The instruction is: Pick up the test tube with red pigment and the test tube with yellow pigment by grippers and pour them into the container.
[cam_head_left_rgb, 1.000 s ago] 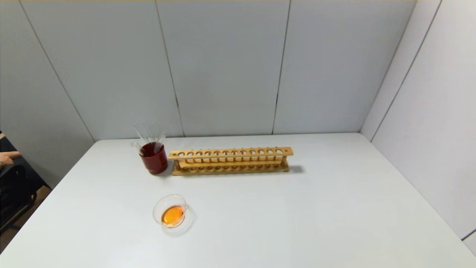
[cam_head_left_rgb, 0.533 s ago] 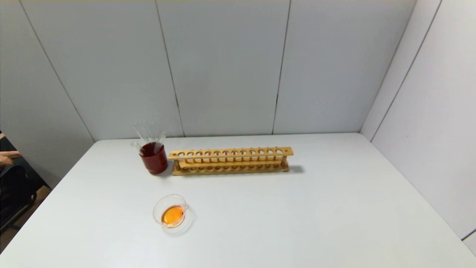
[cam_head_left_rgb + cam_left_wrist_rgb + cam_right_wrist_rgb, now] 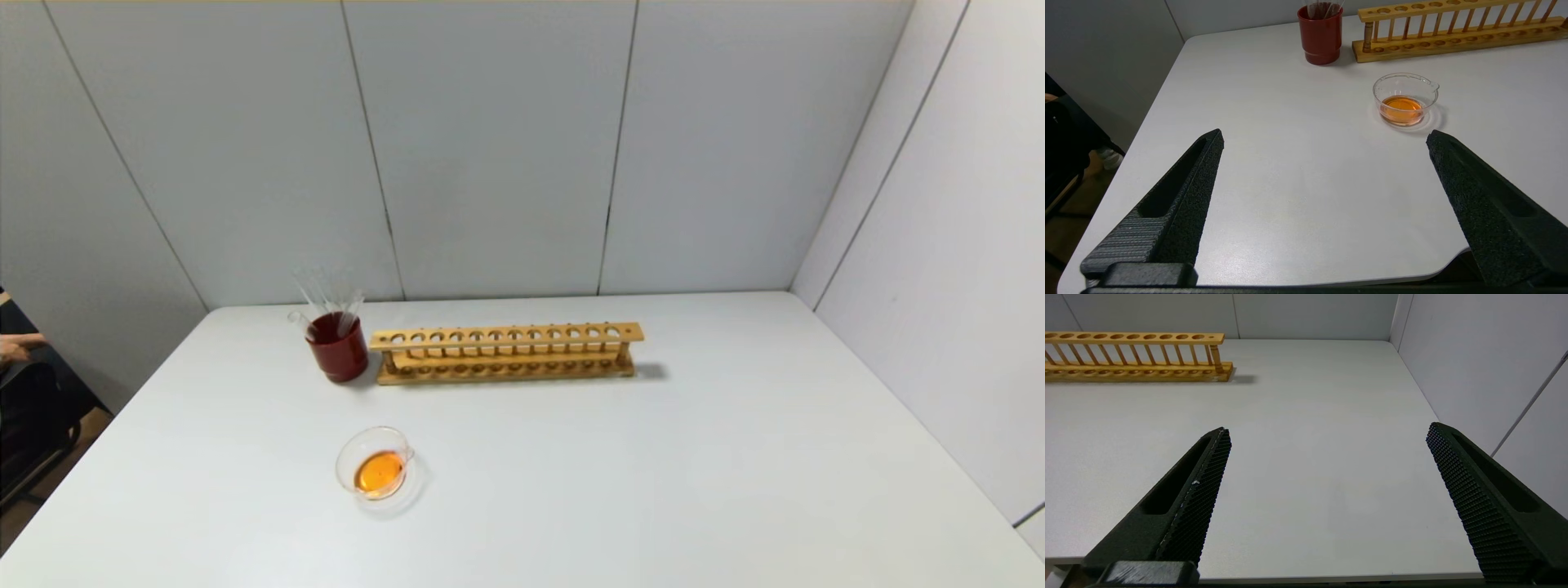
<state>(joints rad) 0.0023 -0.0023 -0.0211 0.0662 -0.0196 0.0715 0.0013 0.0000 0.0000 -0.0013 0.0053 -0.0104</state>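
Left gripper (image 3: 1325,136): hanging at the table's (image 3: 653,474) near edge, fingers spread, grasping nothing. Red cup (image 3: 338,347): standing far left, holding clear tubes (image 3: 326,298); pigment not discernible. Dish (image 3: 375,463): sitting nearer, holding orange liquid. Rack (image 3: 506,351): lying just beside cup, vacant. Right gripper (image 3: 1327,430): hanging rightward, fingers spread, grasping nothing.

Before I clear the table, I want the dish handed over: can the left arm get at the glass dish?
Probably yes. The left tool is open near the table's front edge, with only bare table between it and the glass dish.
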